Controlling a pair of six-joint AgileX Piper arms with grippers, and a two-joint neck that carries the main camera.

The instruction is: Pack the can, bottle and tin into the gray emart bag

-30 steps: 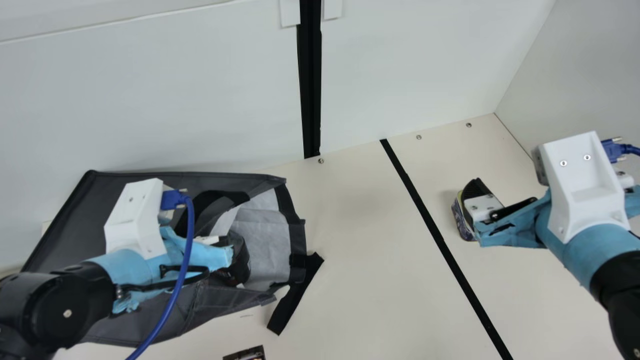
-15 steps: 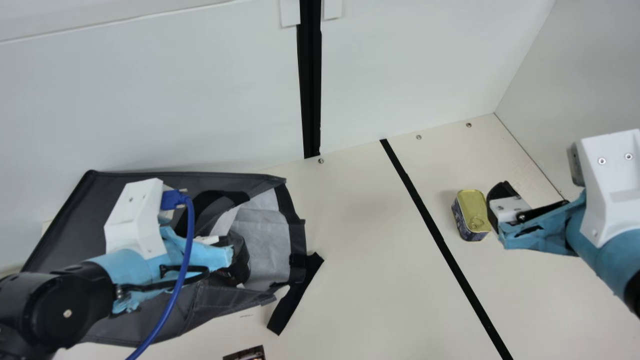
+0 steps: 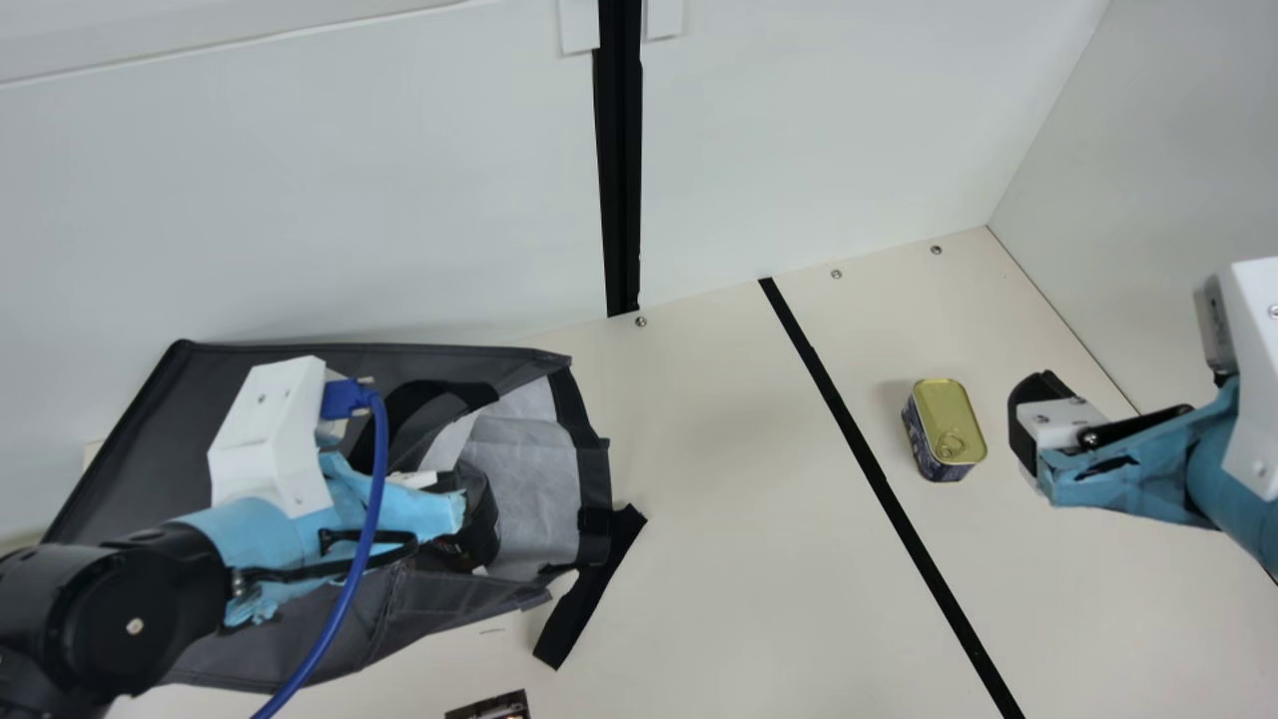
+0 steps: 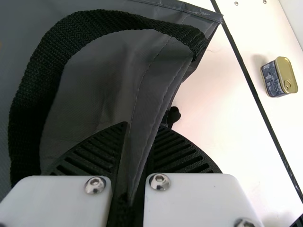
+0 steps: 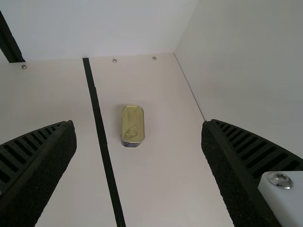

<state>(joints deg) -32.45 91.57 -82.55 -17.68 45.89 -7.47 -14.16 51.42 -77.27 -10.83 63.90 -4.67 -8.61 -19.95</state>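
**Left gripper (image 3: 463, 501) clasped the gray emart bag (image 3: 140, 469); tin (image 3: 939, 414) sat on the table (image 3: 719, 539)**

In the main view, the bag lay at the left with its pale-lined mouth toward the middle of the table, and the left gripper was at that mouth. A black strap (image 3: 589, 589) extended from the bag onto the tabletop. The tin rested outside the bag, across the black strip (image 3: 879, 484), its gold lid facing up. The right gripper (image 3: 1028, 429) was well above the tin and off to its right, not touching it. A dark object (image 3: 489, 707) was cut off at the bottom edge; I could not tell what it was.

In the left wrist view, the ribbed fingers (image 4: 177, 153) were closed on a fold of the bag's gray fabric, near its black webbing handle (image 4: 35, 99). The tin stood well apart from them.

In the right wrist view, the fingers (image 5: 42, 165) were spread wide with nothing gripped, and the tin's pull ring showed on its lid.
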